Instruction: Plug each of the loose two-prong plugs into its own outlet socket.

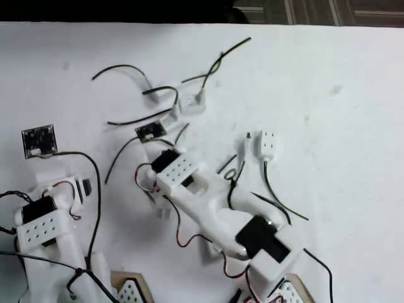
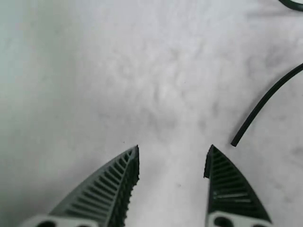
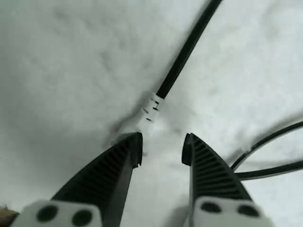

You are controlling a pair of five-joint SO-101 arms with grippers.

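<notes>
Right claw (image 3: 162,149) just short of plug (image 3: 148,115)

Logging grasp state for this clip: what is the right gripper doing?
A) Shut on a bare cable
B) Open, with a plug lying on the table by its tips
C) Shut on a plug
B: the right gripper is open, and the plug lies on the table just ahead of its tips, ungripped.
</notes>
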